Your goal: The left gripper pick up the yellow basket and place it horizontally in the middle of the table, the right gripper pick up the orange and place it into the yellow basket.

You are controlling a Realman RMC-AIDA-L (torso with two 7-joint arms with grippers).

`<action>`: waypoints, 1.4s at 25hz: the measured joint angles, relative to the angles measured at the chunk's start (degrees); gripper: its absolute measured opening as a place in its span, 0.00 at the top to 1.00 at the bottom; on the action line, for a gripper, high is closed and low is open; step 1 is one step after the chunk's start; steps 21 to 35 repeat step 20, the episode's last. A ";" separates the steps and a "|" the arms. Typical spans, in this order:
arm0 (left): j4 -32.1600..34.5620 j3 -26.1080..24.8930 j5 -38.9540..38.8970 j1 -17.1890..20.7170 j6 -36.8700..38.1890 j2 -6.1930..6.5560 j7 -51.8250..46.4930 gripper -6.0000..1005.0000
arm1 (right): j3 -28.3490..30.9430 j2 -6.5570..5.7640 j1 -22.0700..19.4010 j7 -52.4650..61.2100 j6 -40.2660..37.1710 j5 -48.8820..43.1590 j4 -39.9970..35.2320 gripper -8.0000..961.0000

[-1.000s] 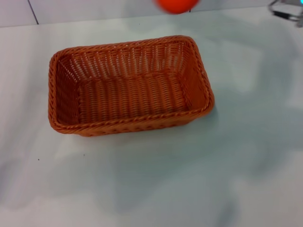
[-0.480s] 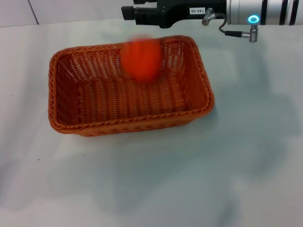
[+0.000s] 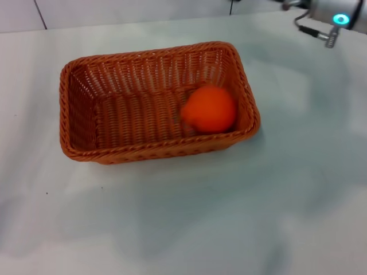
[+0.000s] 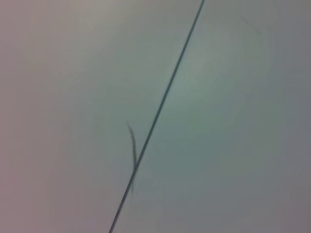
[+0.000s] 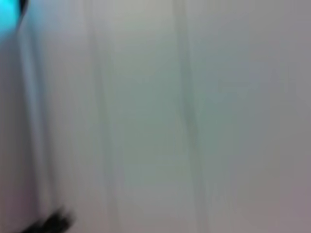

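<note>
The yellow basket (image 3: pixel 114 109), orange-brown wicker, lies lengthwise across the middle of the white table (image 3: pixel 241 206) in the head view. The orange (image 3: pixel 210 109) rests inside the basket at its right end, against the right wall. Of the right arm only the silver-grey wrist with a glowing blue ring (image 3: pixel 340 19) and a thin cable shows, at the far right corner, well away from the basket. Its fingers are out of view. The left gripper is out of view. Both wrist views show mostly a pale flat surface.
A thin dark line (image 4: pixel 160 111) crosses the pale surface in the left wrist view. The table's far edge meets a pale wall (image 3: pixel 114 11) behind the basket. Bare tabletop lies in front of and to the right of the basket.
The orange dropped from above the basket's far rim into the basket and came to rest at its right end. The right arm pulled back to the far right corner. The basket has not moved.
</note>
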 joint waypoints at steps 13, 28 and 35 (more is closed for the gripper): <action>-2.75 0.02 -1.86 0.66 2.30 0.00 5.24 0.37 | 7.50 0.52 -5.47 -56.76 -4.41 50.22 31.44 0.01; -7.50 0.00 -2.92 0.74 5.76 -0.01 17.12 0.37 | 9.05 0.45 -7.15 -56.14 -4.11 53.00 32.28 0.01; -7.50 0.00 -2.92 0.74 5.76 -0.01 17.12 0.37 | 9.05 0.45 -7.15 -56.14 -4.11 53.00 32.28 0.01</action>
